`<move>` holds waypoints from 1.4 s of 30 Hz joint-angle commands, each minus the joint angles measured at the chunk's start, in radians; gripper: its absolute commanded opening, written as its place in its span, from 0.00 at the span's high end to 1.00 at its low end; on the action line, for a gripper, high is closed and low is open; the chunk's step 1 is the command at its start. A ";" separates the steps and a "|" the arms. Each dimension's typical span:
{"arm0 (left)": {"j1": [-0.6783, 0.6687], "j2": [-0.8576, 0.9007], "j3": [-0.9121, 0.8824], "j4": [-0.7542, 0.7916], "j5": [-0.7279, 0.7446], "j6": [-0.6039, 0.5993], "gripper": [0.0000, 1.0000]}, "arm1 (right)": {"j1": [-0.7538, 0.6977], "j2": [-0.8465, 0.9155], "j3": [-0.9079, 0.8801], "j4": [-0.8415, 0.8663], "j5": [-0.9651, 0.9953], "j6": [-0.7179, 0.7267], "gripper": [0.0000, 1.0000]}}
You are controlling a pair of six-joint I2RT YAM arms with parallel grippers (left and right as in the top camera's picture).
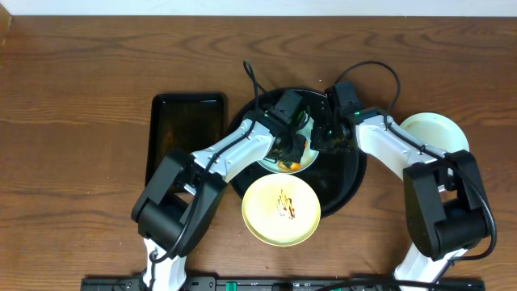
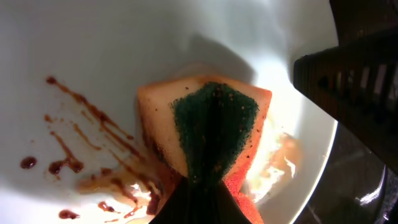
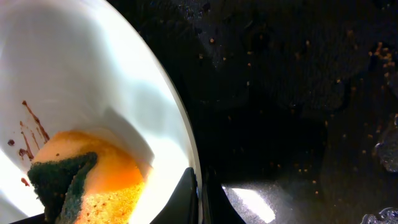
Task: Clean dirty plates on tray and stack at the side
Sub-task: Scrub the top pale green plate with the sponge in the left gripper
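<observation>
Brown-streaked plate point(image 2: 93, 37), perhaps mint-green, under the pinched orange-stained sponge point(image 2: 214, 124).

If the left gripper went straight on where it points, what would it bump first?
The left gripper pinches the sponge, which looks pressed on the smeared plate, so probably the plate right behind it.

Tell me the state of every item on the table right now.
sponge: pinched by the left gripper, pressed on the held plate.
held plate: brown smears, rim pinched by the right gripper.
yellow plate: dirty, brown smear in the middle.
side plate: clean, off the tray.
</observation>
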 commanded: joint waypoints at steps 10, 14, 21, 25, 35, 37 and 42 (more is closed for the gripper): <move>0.189 0.048 -0.004 -0.032 -0.259 -0.043 0.92 | -0.006 0.010 -0.014 -0.041 0.082 0.006 0.99; 0.184 0.048 -0.004 -0.114 -0.072 -0.039 0.93 | -0.010 0.010 -0.014 -0.042 0.082 0.006 0.99; 0.108 0.048 -0.004 -0.043 0.240 0.191 0.92 | -0.010 0.010 -0.014 -0.052 0.082 0.006 0.99; 0.090 0.048 -0.004 -0.019 0.124 0.188 0.93 | -0.010 0.010 -0.014 -0.060 0.082 0.006 0.99; 0.162 0.048 -0.004 0.014 -0.325 -0.043 0.93 | -0.010 0.010 -0.014 -0.060 0.082 0.006 0.99; 0.177 0.048 -0.004 0.012 -0.369 -0.044 0.93 | -0.010 0.010 -0.014 -0.060 0.082 0.006 0.99; 0.190 0.048 0.003 -0.024 -0.418 -0.043 0.93 | -0.010 0.010 -0.014 -0.061 0.082 0.006 0.99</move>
